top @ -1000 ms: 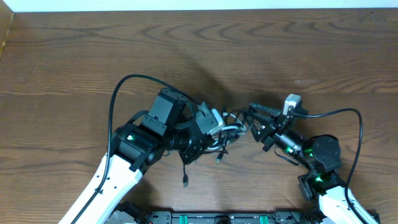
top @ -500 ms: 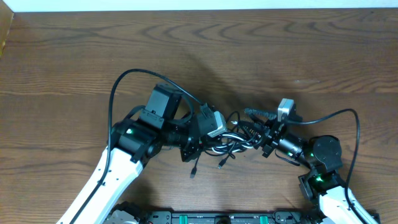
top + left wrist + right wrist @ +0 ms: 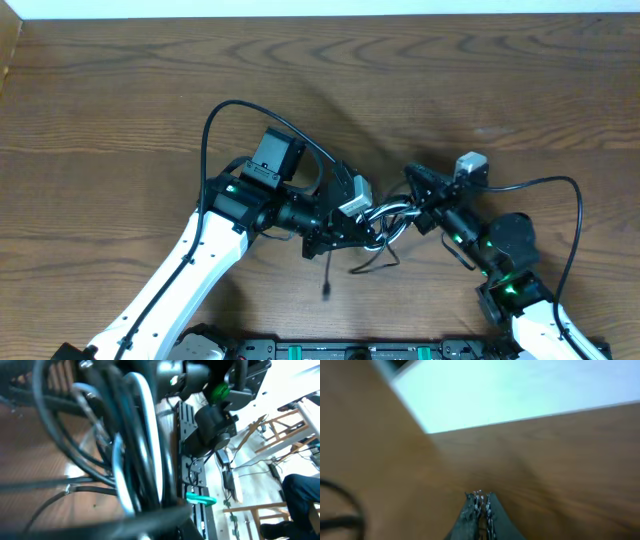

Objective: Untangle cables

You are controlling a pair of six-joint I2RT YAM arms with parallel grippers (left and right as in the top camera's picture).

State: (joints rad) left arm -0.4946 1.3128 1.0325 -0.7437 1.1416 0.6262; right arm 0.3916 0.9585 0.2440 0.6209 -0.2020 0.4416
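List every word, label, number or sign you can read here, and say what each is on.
None can be read.
No print shows on the cables or the table.
Both wrist views are too blurred to show any small marks.

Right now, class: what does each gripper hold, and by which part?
The left gripper is shut on the cables, at the tangled bundle, not a plug end. The right gripper is shut, no cable visible between its fingertips.
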